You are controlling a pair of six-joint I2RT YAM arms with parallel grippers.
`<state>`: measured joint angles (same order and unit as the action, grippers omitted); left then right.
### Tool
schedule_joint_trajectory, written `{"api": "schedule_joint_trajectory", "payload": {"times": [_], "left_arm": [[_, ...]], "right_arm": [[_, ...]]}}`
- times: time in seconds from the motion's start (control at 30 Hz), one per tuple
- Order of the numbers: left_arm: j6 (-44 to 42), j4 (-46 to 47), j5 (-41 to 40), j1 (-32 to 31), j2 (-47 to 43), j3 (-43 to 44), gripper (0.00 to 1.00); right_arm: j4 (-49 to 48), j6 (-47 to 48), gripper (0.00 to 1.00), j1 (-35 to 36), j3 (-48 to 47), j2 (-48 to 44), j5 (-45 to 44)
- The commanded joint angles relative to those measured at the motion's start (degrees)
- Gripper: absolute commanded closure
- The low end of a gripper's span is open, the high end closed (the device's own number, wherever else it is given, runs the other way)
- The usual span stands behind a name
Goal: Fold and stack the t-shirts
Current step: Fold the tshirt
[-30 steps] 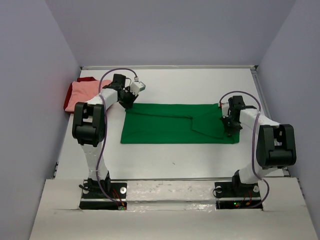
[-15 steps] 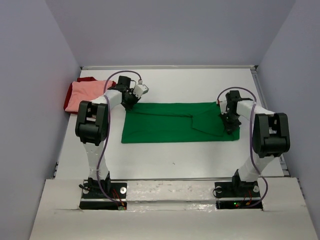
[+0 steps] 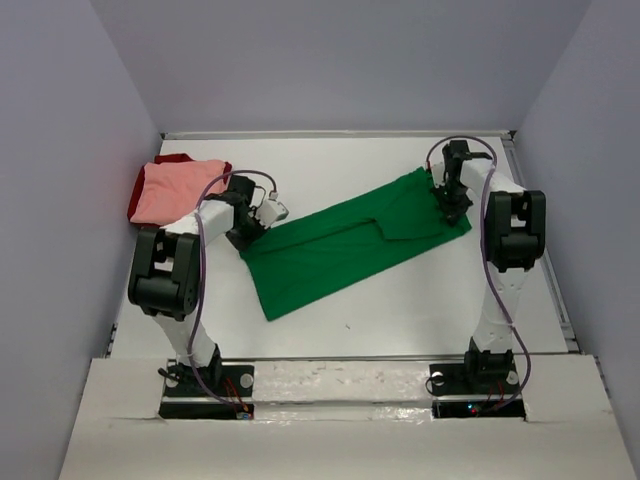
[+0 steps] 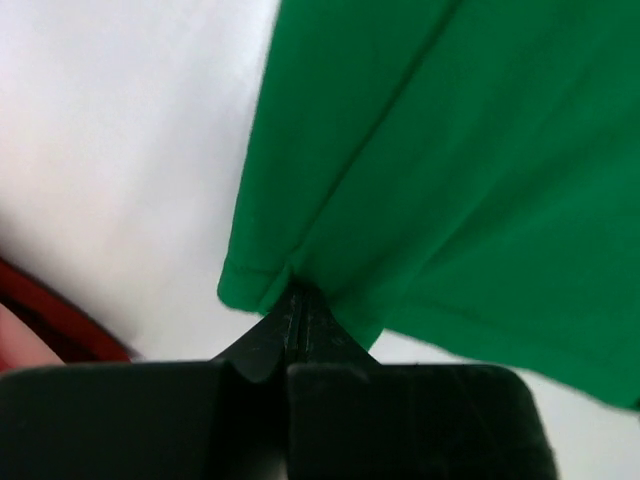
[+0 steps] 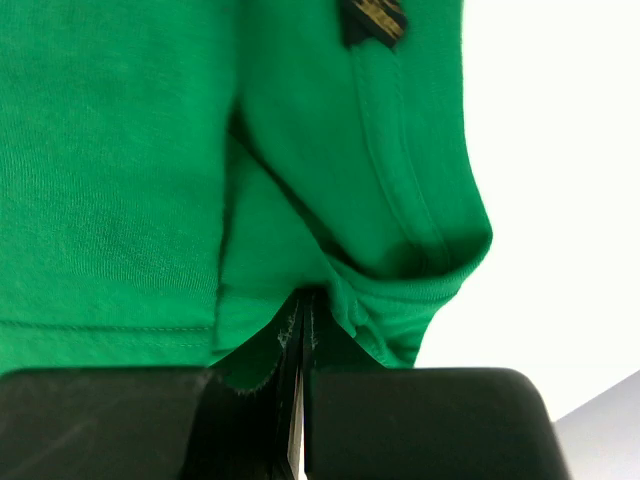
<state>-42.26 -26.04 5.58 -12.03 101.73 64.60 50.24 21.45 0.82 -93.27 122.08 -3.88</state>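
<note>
Green t-shirt (image 3: 340,245) swung level to diagonal, right end toward 2 o'clock; left gripper (image 3: 244,232), right gripper (image 3: 452,204) both pinching its ends; likely reorienting before next fold

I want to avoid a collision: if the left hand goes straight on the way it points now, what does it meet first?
The green shirt: the left hand is shut on its corner, and more cloth lies just ahead. Depth to the table is unclear.
</note>
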Motion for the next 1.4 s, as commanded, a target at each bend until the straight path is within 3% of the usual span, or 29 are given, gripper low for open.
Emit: {"api": "schedule_joint_trajectory", "payload": {"times": [0.0, 0.13, 0.27, 0.5, 0.67, 1.0, 1.2, 1.37], "left_arm": [[-2.0, -8.1, -1.8, -1.1, -6.3, -3.4, 1.00], [-1.7, -12.0, 3.3, -3.3, -11.2, -6.1, 1.00], [-1.2, -13.9, 8.4, -7.7, -15.6, -6.9, 1.00], [1.6, -16.3, 15.4, -15.3, -18.9, -5.7, 1.00], [4.1, -13.9, 15.3, -17.1, -22.7, -3.7, 1.00], [4.6, -12.0, 10.4, -17.1, -24.9, 3.1, 1.00], [3.8, -3.7, 6.7, -13.9, -28.3, -1.2, 1.00], [3.0, 0.6, 9.7, -6.8, -28.0, -4.6, 1.00]], "right_arm": [[-0.3, 0.8, 1.00, -0.1, -9.5, 8.6, 2.9], [4.7, 0.6, 1.00, -0.1, -24.2, 15.5, 8.1], [6.4, 1.8, 1.00, 1.1, -32.3, 20.1, 8.6], [6.5, 4.5, 1.00, 5.3, -41.5, 26.7, 7.6], [1.9, 4.5, 1.00, 6.5, -43.6, 27.2, 5.1], [-3.9, 4.3, 1.00, 6.5, -25.9, 5.8, 2.0], [3.0, 3.6, 1.00, 7.0, -19.4, -5.7, 15.3], [5.4, 4.4, 1.00, 11.4, -12.2, -8.5, 17.5]]}}
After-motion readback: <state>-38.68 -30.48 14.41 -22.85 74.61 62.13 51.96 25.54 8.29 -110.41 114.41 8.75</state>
